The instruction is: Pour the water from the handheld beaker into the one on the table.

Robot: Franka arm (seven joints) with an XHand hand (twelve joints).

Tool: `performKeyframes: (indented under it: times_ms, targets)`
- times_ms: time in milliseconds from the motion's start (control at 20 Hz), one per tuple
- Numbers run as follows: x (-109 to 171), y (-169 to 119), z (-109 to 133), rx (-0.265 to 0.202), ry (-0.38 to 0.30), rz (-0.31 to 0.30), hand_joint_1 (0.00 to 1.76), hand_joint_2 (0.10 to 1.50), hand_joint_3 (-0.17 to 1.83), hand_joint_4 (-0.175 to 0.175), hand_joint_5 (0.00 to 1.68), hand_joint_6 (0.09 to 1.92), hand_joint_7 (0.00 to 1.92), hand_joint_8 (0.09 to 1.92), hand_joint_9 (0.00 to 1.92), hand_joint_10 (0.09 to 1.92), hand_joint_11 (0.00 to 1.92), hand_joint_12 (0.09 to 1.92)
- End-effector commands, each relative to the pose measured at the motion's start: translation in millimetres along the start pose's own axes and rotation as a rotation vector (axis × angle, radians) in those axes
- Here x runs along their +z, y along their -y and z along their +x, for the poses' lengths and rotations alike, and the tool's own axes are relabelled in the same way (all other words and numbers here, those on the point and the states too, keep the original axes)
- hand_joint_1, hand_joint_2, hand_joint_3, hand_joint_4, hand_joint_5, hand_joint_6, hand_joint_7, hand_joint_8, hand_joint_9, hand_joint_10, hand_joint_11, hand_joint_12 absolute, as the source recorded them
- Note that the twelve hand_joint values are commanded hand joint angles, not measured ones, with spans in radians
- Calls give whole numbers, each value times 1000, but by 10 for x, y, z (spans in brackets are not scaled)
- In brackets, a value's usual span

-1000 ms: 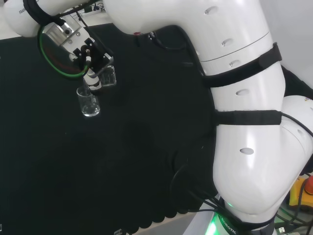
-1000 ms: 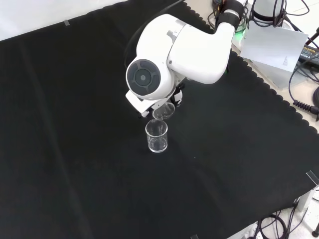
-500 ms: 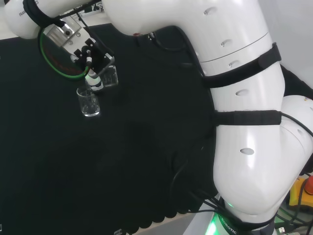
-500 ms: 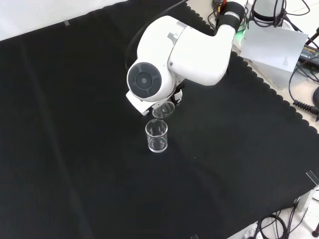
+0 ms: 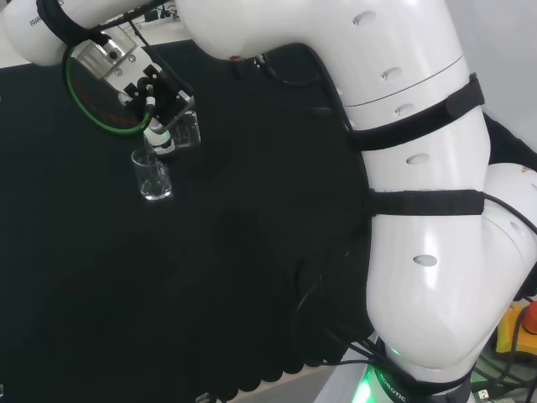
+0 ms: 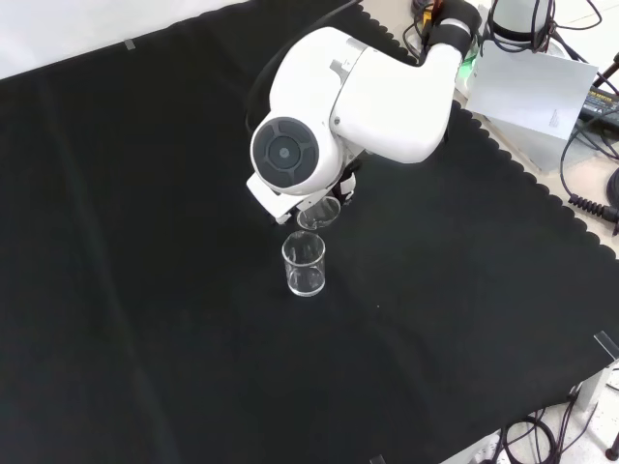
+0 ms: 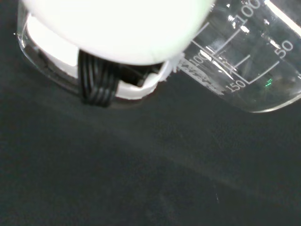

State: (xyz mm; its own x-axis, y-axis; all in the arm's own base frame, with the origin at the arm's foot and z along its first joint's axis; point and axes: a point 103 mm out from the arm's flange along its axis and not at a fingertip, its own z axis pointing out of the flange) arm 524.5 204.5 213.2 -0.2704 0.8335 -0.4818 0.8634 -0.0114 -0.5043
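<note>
Holding a clear glass beaker (image 5: 186, 130) up in the air, the hand (image 5: 158, 99) has its fingers wrapped around it. In the head view the held beaker sits just to the right of the beaker on the table (image 5: 152, 176) and a bit higher. In the front view the held beaker (image 6: 318, 214) peeks out under the big white arm link (image 6: 353, 92), just behind the standing beaker (image 6: 304, 265). The two rims look very close, maybe touching, but I cannot tell for sure.

The wrist view shows the held beaker (image 7: 244, 61) up close, with its marks on the side and a finger (image 7: 99, 80) pressed against the glass. The black cloth (image 7: 141, 179) lies below it.

I think the pour is in the middle or near its end. I cannot see water in either beaker, because both are clear.

Things could go wrong from here. If the held beaker tips when its lip is not right over the other one, water could land on the black cloth. If the hand drops a little lower, glass could bump glass and knock the standing beaker over, since it is light and nothing holds it. If the glass turns in the fingers, the water could run out the wrong side.
</note>
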Motion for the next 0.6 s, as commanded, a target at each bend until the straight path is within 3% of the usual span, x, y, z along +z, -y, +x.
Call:
performKeyframes:
  times_ms: [50, 250, 450, 600]
  targets:
    - [-26, 12, 24, -26, -9, -11, 1294, 646, 814, -175, 1101, 1010, 1153, 1000, 1445, 866, 1112, 874]
    - [-46, 15, 32, -4, 14, -8, 1293, 646, 814, -175, 1101, 1011, 1153, 1000, 1445, 866, 1113, 874]
    - [-72, 31, 7, -11, -36, -21, 1293, 646, 814, -175, 1101, 1011, 1153, 1000, 1445, 867, 1113, 874]
    - [-65, 48, -53, -36, -123, -54, 1293, 646, 814, -175, 1101, 1011, 1153, 1000, 1445, 867, 1114, 874]
